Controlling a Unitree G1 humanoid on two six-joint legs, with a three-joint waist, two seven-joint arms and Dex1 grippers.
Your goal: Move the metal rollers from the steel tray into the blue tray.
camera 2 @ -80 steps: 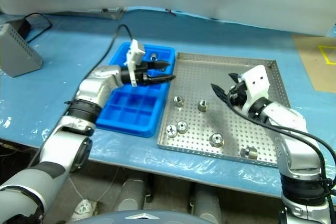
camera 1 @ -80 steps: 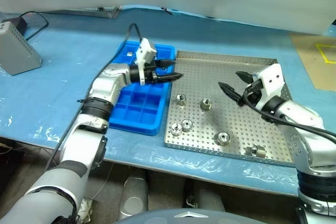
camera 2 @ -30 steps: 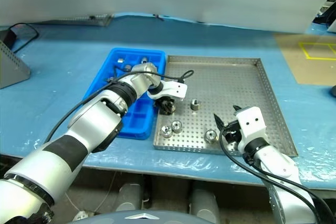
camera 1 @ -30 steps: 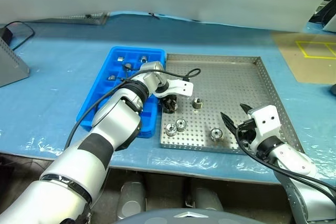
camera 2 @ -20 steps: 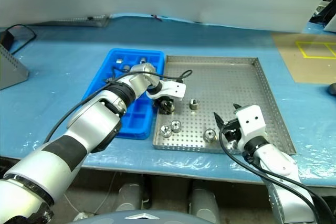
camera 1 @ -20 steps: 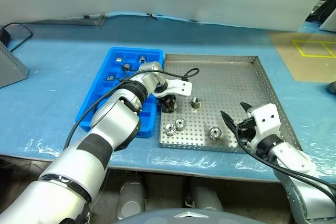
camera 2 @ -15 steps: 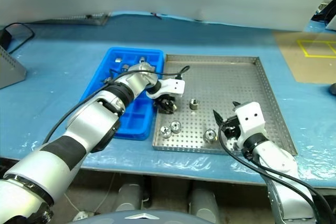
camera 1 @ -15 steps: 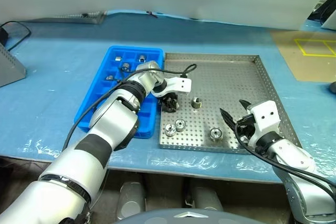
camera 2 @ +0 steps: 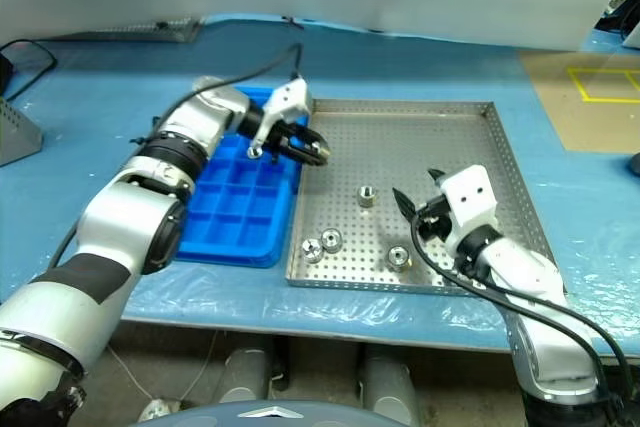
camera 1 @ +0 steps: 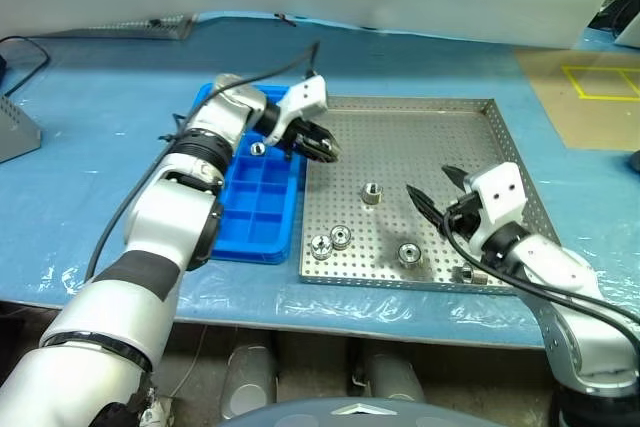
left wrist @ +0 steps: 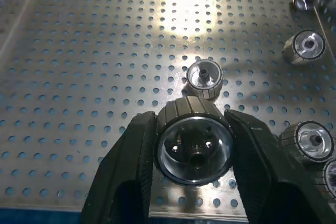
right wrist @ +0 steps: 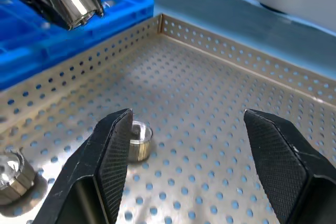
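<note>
Gripping one metal roller [left wrist: 195, 145], the left fingers [left wrist: 128, 174] are clamped on its ribbed sides, dark centre hole facing the wrist camera. Held roller is lifted off the floor of the steel tray [camera 1: 440, 147], up by the tray's edge next to the blue tray [camera 1: 262, 209]. Left gripper [camera 1: 318, 143] sits over that shared edge, pointing toward the steel tray.

Other metal rollers [camera 1: 371, 192] lie loose on the perforated floor: one just past the held roller as the left wrist camera sees it, apart from the fingers, not touching. A pair [camera 1: 331, 241] sits side by side toward the near rim, below the left gripper. Another single [camera 1: 408, 253] lies just in front of the right gripper [camera 1: 433, 193], near its fingertips but apart. A further piece [camera 1: 466, 274] by the near rim under the right wrist is probably a roller too, partly hidden.

Right fingers [right wrist: 113, 153] are spread wide, nothing between them, hovering low over the tray floor. One roller [right wrist: 138, 139] looks right beside the inner face of one right finger in the wrist view, but lies on the tray floor ahead of the fingertips, not touching.

Blue tray is beside the steel tray, rims just about meeting, both on the blue-covered worktop [camera 1: 90, 197]. At least one small roller [camera 1: 258, 149] already sits in a compartment close behind the left gripper.
</note>
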